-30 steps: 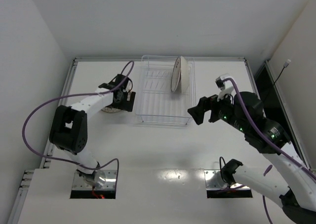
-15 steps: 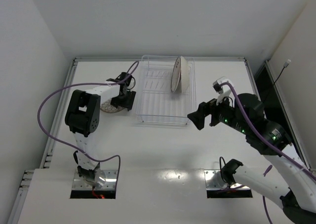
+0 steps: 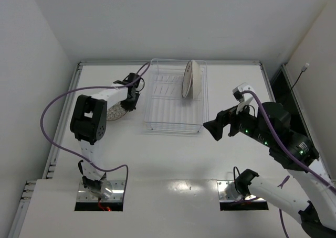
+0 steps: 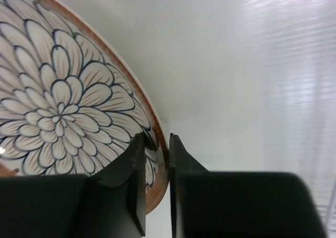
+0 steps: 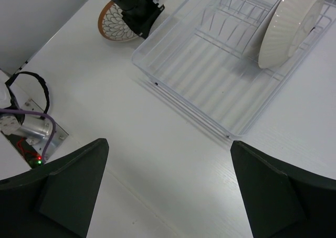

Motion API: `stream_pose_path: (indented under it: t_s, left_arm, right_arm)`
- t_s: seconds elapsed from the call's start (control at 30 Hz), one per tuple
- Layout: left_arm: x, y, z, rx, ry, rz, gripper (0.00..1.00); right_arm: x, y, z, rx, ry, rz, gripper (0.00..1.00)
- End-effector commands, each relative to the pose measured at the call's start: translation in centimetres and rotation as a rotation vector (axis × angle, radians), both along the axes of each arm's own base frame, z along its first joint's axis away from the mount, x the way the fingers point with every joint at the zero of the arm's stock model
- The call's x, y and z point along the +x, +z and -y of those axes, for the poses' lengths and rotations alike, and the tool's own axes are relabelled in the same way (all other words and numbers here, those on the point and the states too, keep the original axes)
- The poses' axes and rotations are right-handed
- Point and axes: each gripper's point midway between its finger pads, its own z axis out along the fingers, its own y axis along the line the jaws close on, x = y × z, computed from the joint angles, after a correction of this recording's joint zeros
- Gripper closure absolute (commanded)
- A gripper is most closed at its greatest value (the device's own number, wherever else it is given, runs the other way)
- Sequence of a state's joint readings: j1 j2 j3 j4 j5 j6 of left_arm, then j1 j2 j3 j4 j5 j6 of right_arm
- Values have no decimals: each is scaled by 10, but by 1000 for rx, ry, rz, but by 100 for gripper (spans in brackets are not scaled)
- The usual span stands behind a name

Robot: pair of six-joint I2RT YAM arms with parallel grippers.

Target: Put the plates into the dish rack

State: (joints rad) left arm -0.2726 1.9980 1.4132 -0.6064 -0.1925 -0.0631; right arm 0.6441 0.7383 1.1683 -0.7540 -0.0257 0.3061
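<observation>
At the far left, the flower plate (image 4: 63,101) lies flat on the worktop (image 3: 236,86), face up, just beside the dish rack's (image 3: 168,112) left wall and outside it. The left hand (image 4: 156,141) reaches down to its right edge. Its two fingers are drawn in to a narrow slit, with the brown rim caught between them, one finger over the painted face and one outside the edge. A flat plate offers nothing else to hold, so the rim pinch is probably the only way to lift and tip it upright.

The rack sits in the middle, its front rows of thin dividers bare. Toward its back right corner a white ribbed plate (image 5: 291,23) stands on edge, leaning in the dividers. Whether a second stands behind it is hard to tell. The flower plate looks to be the last one out.

On the right, the right hand (image 3: 212,129) hangs above the worktop near the rack's front right corner, fingers spread wide and holding nothing, clear of the other arm's path.
</observation>
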Motion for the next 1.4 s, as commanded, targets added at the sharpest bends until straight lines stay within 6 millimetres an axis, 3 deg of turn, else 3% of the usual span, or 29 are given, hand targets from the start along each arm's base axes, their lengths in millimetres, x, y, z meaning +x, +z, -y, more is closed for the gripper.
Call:
stream_pose_path:
  t_s: [0.0, 0.1, 0.23, 0.37, 0.43, 0.53, 0.6, 0.67, 0.7, 0.97, 1.07, 1.1, 1.17, 1.2, 1.27, 1.3, 1.37]
  left_arm:
    - [-34, -21, 16, -143, 41, -136, 100]
    - [-33, -7, 17, -160, 45, -87, 100]
    - [-31, 14, 14, -166, 56, -19, 100]
    - [-25, 47, 15, -196, 69, 85, 100]
    - [-19, 75, 17, -229, 69, 179, 100]
    - [-19, 97, 13, -238, 82, 265, 100]
    - [-19, 124, 11, -254, 81, 349, 100]
    - [-20, 135, 11, -274, 85, 396, 100]
    - [-20, 151, 11, -289, 81, 442, 100]
    - [-23, 181, -10, -245, 174, 569, 100]
    - [-18, 217, -5, -304, 177, 650, 100]
    - [-13, 249, -1, -346, 175, 716, 100]
    - [-12, 282, 16, -428, 152, 756, 100]
    - [-10, 325, 25, -484, 129, 834, 100]
    - [-16, 369, 48, -598, 75, 890, 100]
    - [-18, 406, 52, -651, 56, 952, 100]
    - [-20, 436, 72, -741, 7, 985, 100]
  right_arm:
    - [-4, 18, 6, 13, -11, 27, 0]
    - [-5, 25, 10, 17, -22, 38, 0]
    - [-5, 19, 20, -4, -72, 19, 0]
    - [-6, 12, 25, -22, -89, 6, 0]
    - [-6, 6, 26, -30, -101, -13, 0]
    - [-7, 1, 30, -42, -121, -31, 0]
    - [-9, 1, 34, -45, -130, -30, 0]
    - [-10, -4, 37, -63, -141, -44, 0]
    - [-9, 0, 39, -60, -151, -34, 0]
    - [-10, -13, 59, -106, -237, -36, 0]
    - [-12, -28, 68, -140, -264, -55, 0]
    - [-14, -38, 69, -151, -263, -66, 0]
    - [-15, -53, 76, -178, -288, -78, 0]
    - [-15, -58, 78, -179, -299, -85, 0]
    - [-17, -67, 78, -173, -304, -93, 0]
    - [-17, -68, 75, -155, -289, -85, 0]
    - [-18, -81, 72, -149, -281, -97, 0]
